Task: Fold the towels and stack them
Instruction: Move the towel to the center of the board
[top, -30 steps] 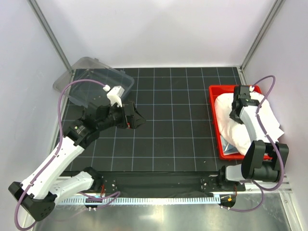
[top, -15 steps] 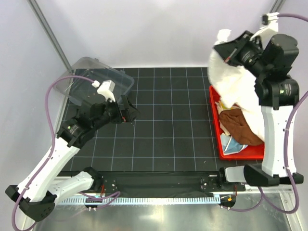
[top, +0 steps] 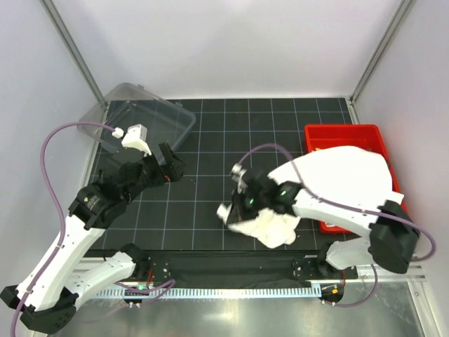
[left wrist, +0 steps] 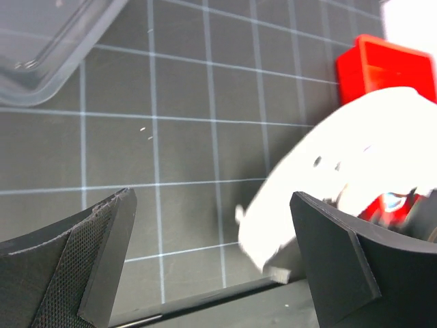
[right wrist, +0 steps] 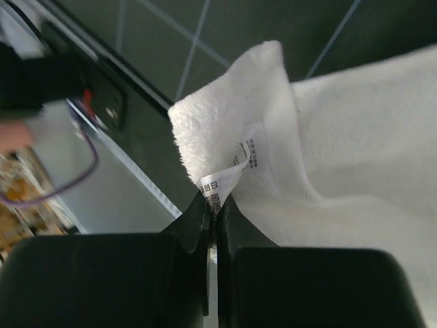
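Observation:
The large cream-white towel (top: 337,175) stretches from the red bin (top: 344,131) down onto the black mat, its lower end bunched (top: 270,228) near the front edge. My right gripper (top: 235,210) is shut on that towel's corner at its care label (right wrist: 229,178). The towel also shows in the left wrist view (left wrist: 341,164). My left gripper (top: 175,165) is open and empty above the mat's left half, well left of the towel; its fingers (left wrist: 102,246) stand wide apart. The rust-brown, light-blue and yellow towels are hidden.
A clear plastic lid or tray (top: 140,119) lies at the mat's back left corner, also in the left wrist view (left wrist: 48,41). The red bin stands at the right edge. Grey walls enclose the cell. The arms' base rail (top: 231,270) runs along the front.
My right arm lifted the white towel high out of the bin, then swung down and left, dragging it onto the mat's front middle. My left arm shifted slightly left and back.

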Tool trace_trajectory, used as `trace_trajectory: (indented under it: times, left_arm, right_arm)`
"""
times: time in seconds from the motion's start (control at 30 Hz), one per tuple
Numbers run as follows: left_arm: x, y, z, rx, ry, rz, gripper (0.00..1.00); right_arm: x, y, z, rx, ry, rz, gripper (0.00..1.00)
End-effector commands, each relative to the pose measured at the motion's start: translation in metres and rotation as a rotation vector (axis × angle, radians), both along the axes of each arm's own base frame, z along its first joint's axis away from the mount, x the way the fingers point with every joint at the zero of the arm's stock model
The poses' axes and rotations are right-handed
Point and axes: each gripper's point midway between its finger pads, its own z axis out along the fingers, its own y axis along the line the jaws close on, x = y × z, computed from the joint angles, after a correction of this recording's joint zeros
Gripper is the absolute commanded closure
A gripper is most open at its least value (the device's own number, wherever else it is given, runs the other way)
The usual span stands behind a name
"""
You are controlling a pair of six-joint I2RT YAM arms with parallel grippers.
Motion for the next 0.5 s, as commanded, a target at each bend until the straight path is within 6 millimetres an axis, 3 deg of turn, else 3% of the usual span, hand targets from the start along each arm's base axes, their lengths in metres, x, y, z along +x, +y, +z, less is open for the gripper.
trace_trajectory:
  times: [0.0, 0.13, 0.17, 0.23, 0.3, 0.33, 0.37, 0.4, 0.43, 0.47]
  left_arm:
    - [0.003, 0.014, -0.015, 0.040, 0.033, 0.079, 0.00]
    - [0.007, 0.015, -0.033, 0.070, 0.068, 0.094, 0.00]
    - [0.009, 0.013, -0.039, 0.078, 0.084, 0.096, 0.00]
    - [0.011, 0.010, -0.044, 0.082, 0.103, 0.090, 0.00]
    - [0.016, 0.005, -0.046, 0.086, 0.103, 0.077, 0.00]
    - [0.017, -0.003, -0.045, 0.076, 0.097, 0.035, 0.00]
    - [0.027, -0.016, -0.038, 0.049, 0.054, -0.003, 0.00]
    - [0.030, -0.027, -0.034, 0.026, 0.030, -0.050, 0.01]
    - [0.035, -0.039, -0.031, 0.017, 0.003, -0.103, 0.00]
    - [0.033, -0.062, -0.025, -0.036, -0.008, -0.216, 0.00]
  right_arm:
    - [-0.016, 0.042, 0.041, 0.098, -0.168, 0.051, 0.96]
    - [-0.034, 0.057, 0.043, 0.146, -0.163, 0.150, 0.89]
    - [-0.037, 0.059, 0.043, 0.137, -0.175, 0.181, 0.82]
    - [-0.032, 0.047, 0.035, 0.022, -0.188, 0.132, 0.70]
    - [-0.002, 0.028, 0.048, -0.046, -0.273, -0.056, 0.58]
    - [0.008, 0.000, 0.059, -0.100, -0.291, -0.155, 0.52]
    - [0.039, -0.023, 0.088, -0.119, -0.369, -0.357, 0.43]
    - [0.052, -0.045, 0.102, -0.139, -0.398, -0.457, 0.41]
    - [0.071, -0.092, 0.121, -0.184, -0.426, -0.622, 0.38]
    - [0.083, -0.122, 0.129, -0.209, -0.438, -0.748, 0.34]
